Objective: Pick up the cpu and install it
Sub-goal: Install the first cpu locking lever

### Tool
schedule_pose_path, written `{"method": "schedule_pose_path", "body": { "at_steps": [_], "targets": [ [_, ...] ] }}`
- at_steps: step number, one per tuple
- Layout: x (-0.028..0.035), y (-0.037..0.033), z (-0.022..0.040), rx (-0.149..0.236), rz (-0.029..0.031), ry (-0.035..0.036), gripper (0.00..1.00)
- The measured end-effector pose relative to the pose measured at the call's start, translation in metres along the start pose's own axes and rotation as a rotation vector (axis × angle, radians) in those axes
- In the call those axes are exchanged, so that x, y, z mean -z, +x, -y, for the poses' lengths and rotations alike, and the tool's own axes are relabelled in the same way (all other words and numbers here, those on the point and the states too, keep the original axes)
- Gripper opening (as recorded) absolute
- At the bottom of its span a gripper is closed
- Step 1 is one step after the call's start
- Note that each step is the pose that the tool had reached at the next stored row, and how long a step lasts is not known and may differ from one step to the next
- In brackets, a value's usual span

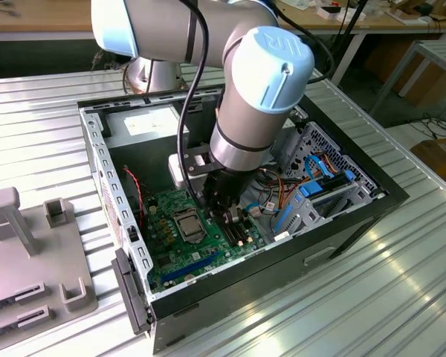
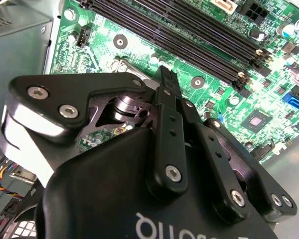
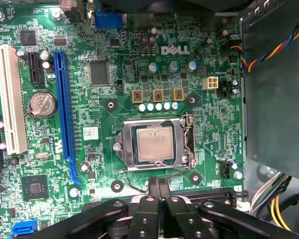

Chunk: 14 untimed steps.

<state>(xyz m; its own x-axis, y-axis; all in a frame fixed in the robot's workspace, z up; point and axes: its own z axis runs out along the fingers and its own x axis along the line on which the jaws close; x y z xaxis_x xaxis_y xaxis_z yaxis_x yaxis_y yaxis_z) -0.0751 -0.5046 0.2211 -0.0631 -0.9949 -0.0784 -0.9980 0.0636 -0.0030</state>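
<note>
The gripper hangs low inside the open computer case in the exterior view, over the green circuit board. It sits just toward the exterior view's right of the processor socket, where the cpu shows as a small pale square, though it is hard to make out from here.

In the second wrist view the gripper has its two black fingers pressed together, tips close above the board near the long memory slots; they appear to hold nothing.

In the first wrist view the fingers meet at a thin seam beside the socket's edge. The cpu lies flat in the socket, framed by the metal bracket. A thin wire lever lies beside the fingertips. A blue slot and a white slot stand well apart from it.
</note>
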Motion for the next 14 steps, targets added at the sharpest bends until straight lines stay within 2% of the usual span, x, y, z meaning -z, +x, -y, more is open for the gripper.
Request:
{"method": "schedule_pose_path", "body": {
  "at_steps": [8,11,14],
  "targets": [
    [-0.0004,0.0037,0.0002,0.0,-0.0012,0.0009,0.11],
    [-0.0006,0.0043,0.0002,0.0,-0.0053,0.001,0.11],
    [-0.0007,0.0048,0.0004,0.001,-0.0133,0.0016,0.11]
  ]
}}
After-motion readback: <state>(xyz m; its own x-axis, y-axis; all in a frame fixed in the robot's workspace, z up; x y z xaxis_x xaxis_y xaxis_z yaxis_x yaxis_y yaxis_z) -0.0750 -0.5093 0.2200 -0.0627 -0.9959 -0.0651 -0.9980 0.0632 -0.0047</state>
